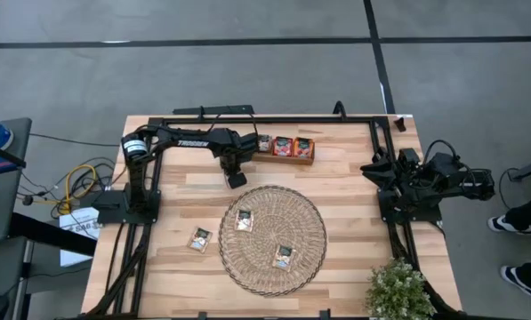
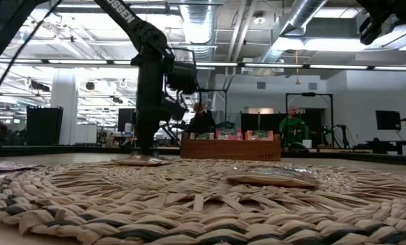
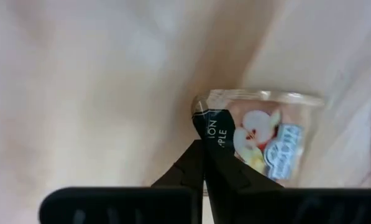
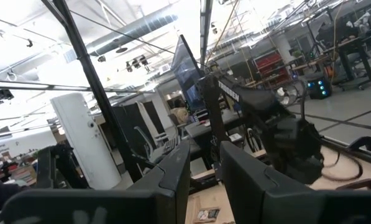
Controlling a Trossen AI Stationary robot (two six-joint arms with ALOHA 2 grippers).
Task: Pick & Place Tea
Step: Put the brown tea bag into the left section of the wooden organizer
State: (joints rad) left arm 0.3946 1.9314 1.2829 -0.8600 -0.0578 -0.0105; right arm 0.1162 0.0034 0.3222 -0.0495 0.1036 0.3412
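1. Pale wood makes up the table [image 1: 185, 191], and at the left of the high view the left arm reaches from its base toward the centre of the frame.
2. Just left of centre, the left gripper [image 1: 236, 179] hangs over bare wood between the wooden tray [image 1: 285, 159] and the woven mat [image 1: 272, 238]. Its jaws are closed; in the left wrist view the fingertips [image 3: 204, 163] meet on the dark-banded edge of a cream sachet [image 3: 255, 142] printed with an apple, so it appears to be gripping that packet.
3. Lower left of centre, one loose sachet [image 1: 199, 239] lies on the wood just beside the mat's left edge.
4. At centre, two more sachets rest on the mat: one near its upper left [image 1: 245, 220], another toward its lower middle [image 1: 284, 257].
5. Upper centre, the tray sits near the table's far edge holding red-orange sachets [image 1: 293, 148] standing upright, with one paler packet at its left end.
6. At the right of the frame the right arm waits folded by the table's edge; the right gripper [image 4: 204, 180] shows a gap between its fingers and nothing between them.
7. Judged from this layout, the task is under way: whichever direction the packets travel, one is in transit and several remain at each end.
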